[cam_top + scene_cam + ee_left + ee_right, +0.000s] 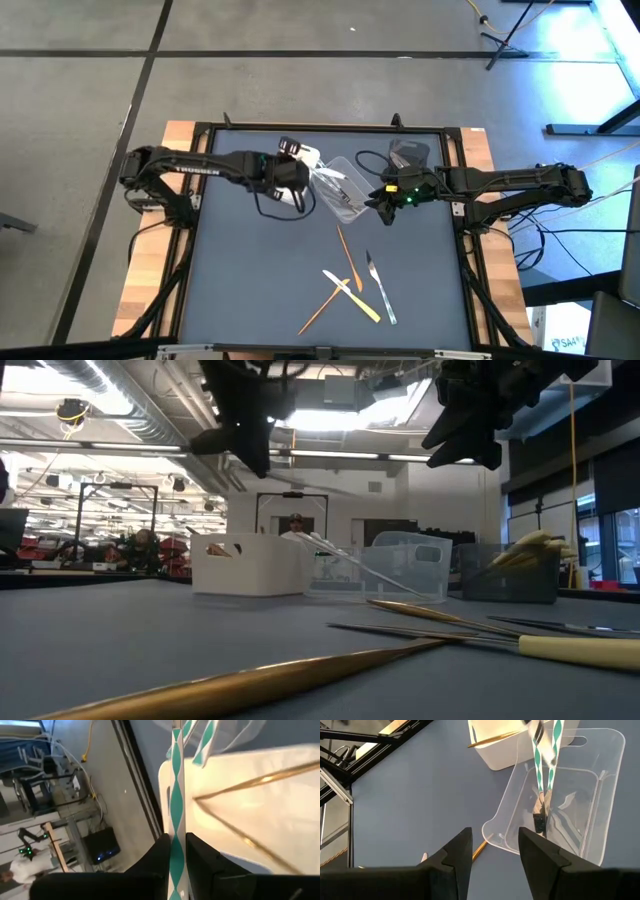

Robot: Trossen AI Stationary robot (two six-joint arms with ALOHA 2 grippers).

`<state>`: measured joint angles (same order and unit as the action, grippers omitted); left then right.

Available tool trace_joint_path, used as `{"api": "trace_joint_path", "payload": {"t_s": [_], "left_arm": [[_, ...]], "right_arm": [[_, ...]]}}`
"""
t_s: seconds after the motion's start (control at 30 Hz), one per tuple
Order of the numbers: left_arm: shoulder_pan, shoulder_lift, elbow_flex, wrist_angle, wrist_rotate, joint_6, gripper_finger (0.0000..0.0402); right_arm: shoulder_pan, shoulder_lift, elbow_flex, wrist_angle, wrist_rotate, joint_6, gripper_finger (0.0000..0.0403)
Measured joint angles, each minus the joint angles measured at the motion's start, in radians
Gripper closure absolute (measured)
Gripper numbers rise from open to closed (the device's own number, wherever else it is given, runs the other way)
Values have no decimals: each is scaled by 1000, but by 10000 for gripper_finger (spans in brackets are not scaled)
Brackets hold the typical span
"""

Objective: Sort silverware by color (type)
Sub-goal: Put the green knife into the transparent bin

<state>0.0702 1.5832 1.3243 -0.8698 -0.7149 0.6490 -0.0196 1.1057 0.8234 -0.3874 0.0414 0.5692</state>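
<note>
Green-and-white striped utensil (pixel 176 820) is pinched in my left gripper (pixel 175 865) over the clear tub (pixel 345 190); right gripper (pixel 495 855) hangs beside it, fingers apart.

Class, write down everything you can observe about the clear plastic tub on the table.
The clear plastic tub is a see-through rectangular bin with rounded corners, a flared rim and a slot handle at one end. It sits upright on the grey table between the white tub and a dark grey tub. Metal cutlery lies inside; a green-and-white striped piece reaches down into it.
</note>
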Motion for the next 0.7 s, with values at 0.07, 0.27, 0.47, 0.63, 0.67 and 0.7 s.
{"api": "trace_joint_path", "payload": {"t_s": [0.07, 0.27, 0.47, 0.63, 0.67, 0.7], "left_arm": [[25, 0, 0, 7, 0, 22, 362], [68, 0, 0, 94, 2, 97, 362], [80, 27, 0, 168, 45, 177, 362], [80, 91, 0, 182, 47, 224, 362], [80, 103, 0, 183, 48, 233, 362], [80, 116, 0, 183, 49, 241, 362]], "right_arm": [[0, 0, 0, 0, 0, 0, 256], [0, 0, 0, 0, 0, 0, 255], [0, 0, 0, 0, 0, 0, 256], [0, 0, 0, -4, 0, 0, 256], [0, 0, 0, -6, 1, -1, 256], [0, 0, 0, -5, 1, -1, 256]]}}
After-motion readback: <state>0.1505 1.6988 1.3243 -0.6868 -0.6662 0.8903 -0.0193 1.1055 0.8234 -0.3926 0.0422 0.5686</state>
